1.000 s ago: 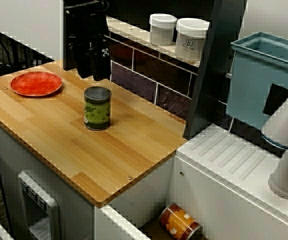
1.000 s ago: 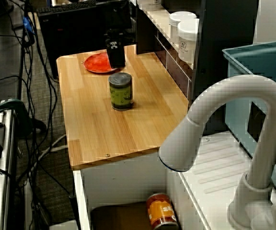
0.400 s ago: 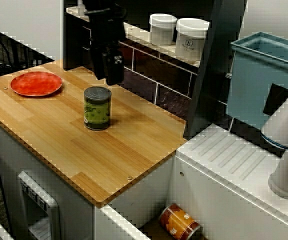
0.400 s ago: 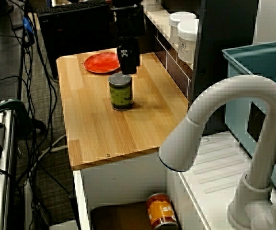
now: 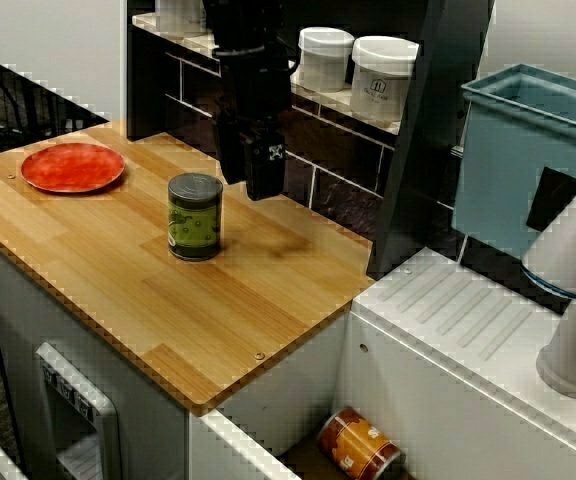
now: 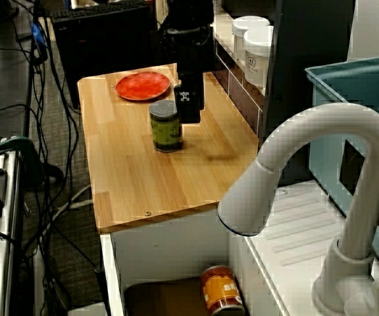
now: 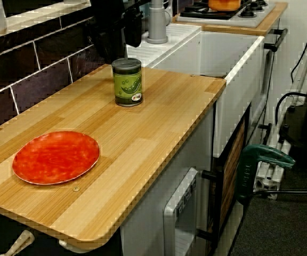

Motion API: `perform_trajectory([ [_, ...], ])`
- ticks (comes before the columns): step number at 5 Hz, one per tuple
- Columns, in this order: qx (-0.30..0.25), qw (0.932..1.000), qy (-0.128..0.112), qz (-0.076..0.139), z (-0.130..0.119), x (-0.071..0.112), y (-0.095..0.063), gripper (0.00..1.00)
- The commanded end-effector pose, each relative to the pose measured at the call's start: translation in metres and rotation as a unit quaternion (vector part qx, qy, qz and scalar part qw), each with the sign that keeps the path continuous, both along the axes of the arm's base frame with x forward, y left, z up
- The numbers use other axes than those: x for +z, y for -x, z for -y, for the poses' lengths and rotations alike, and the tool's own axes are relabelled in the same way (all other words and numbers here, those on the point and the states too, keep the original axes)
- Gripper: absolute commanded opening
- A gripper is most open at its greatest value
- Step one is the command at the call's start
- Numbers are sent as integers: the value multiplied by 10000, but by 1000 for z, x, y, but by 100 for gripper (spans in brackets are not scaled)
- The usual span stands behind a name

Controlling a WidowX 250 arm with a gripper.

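In the view across the desk (image 5: 218, 320), the can (image 5: 195, 216) is the one obstacle mid-wood. The tool (image 5: 250, 186) hangs just beside it at 2 o'clock. The tiled wall (image 5: 340, 165) and the jar shelf (image 5: 268, 62) close off 12 to 2. The plate (image 5: 72, 167) lies well apart at 10. From 4 to 8 the wood is open.

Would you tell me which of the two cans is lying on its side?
The orange-labelled can down in the sink: it lies on its side, whereas the green can stands upright on the wooden counter.
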State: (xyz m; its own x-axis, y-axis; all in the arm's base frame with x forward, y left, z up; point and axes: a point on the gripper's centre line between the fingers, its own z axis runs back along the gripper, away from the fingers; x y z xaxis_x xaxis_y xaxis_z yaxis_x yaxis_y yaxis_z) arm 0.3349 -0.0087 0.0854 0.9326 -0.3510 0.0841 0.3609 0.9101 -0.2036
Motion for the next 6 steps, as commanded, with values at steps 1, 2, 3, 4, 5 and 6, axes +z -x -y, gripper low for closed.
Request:
perform_trajectory([
  [1,-698,9967,-286,285,-10,-11,-4,100],
  [2,-1339,9893,-567,141,-17,-20,-4,100],
  [3,-2097,9757,-629,69,-23,-17,-2,100],
  [4,-2503,9657,-684,-65,-23,-15,3,100],
  [5,-2701,9612,-514,-203,-25,-9,9,100],
  [6,-2716,9613,-393,-247,-36,-3,18,100],
])
